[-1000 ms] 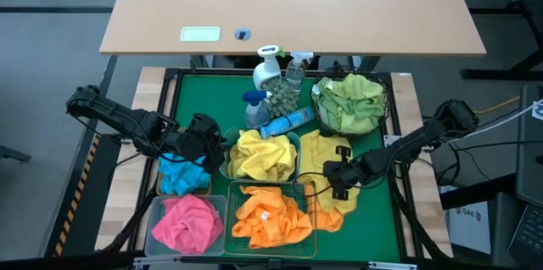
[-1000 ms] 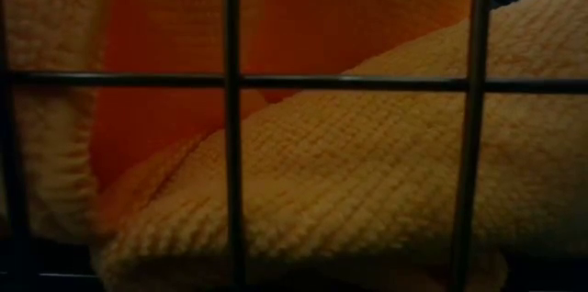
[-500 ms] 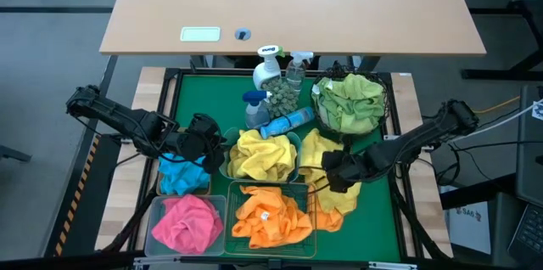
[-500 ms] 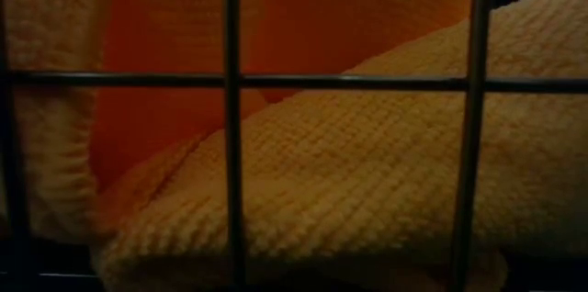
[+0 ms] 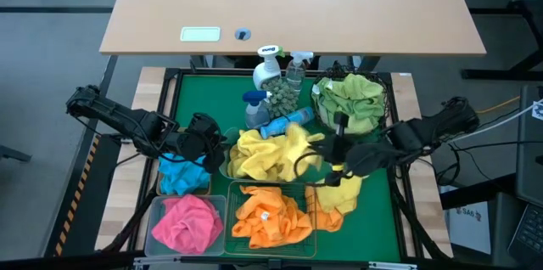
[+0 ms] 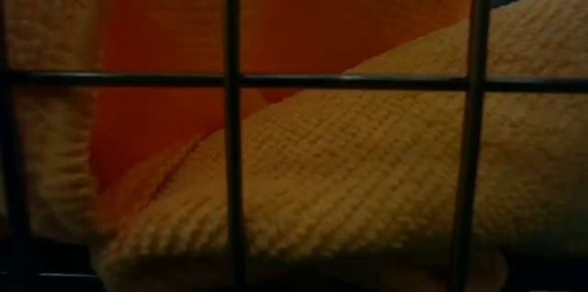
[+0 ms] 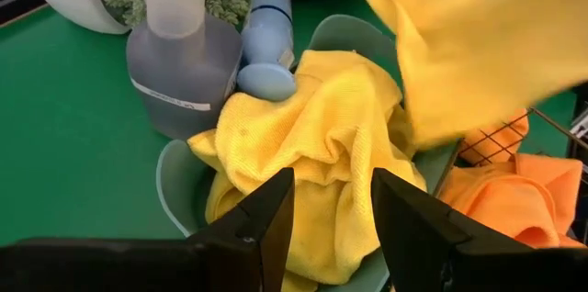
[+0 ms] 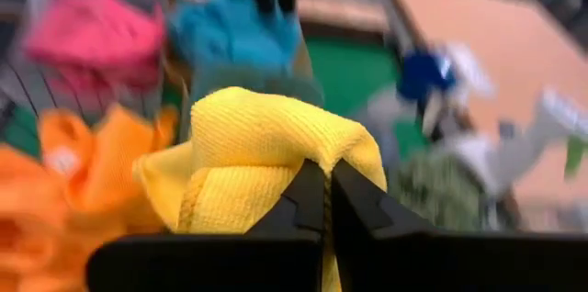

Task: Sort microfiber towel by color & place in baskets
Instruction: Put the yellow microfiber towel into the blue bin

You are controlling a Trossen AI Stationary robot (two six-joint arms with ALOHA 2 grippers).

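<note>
Item: sorting station, green surface (image 5: 191, 104), listed left to right as seen from above.

1. Left pincer (image 5: 210, 145): held above the blue towel (image 5: 181, 173), just beside the teal tub (image 5: 299, 141). Its fingers (image 7: 266, 228) are spread with nothing between them, as shown in the left wrist view, and are pointed toward the yellow towels in the tub.
2. Blue towel: bunched at the left edge of the surface, partly hidden under the left arm; its container cannot be made out.
3. Pink towel (image 5: 187, 223): crumpled in the clear pale bin (image 5: 154, 210), at the near left corner.
4. Orange towels (image 5: 270, 216): heaped in the green wire basket (image 5: 304, 189), just right of the bin. The low view is filled by this orange cloth (image 6: 349, 173) behind wire bars (image 6: 231, 127).
5. Yellow towels (image 5: 254, 158): piled in the teal tub, at the centre.
6. Spray bottles (image 5: 280, 79): grouped behind the tub; one blue bottle (image 5: 286, 122) is laid on its side.
7. Yellow towel in transit (image 5: 297, 144): lifted over the tub's right rim and pinched by the right pincer (image 5: 335, 153), whose fingers (image 8: 303, 202) are pressed together on a fold of the cloth (image 8: 266, 140).
8. Further yellow and orange cloth (image 5: 339, 202): left on the surface under the right arm.
9. Green towels (image 5: 352, 100): gathered in the round black mesh basket (image 5: 319, 90), at the far right.
</note>
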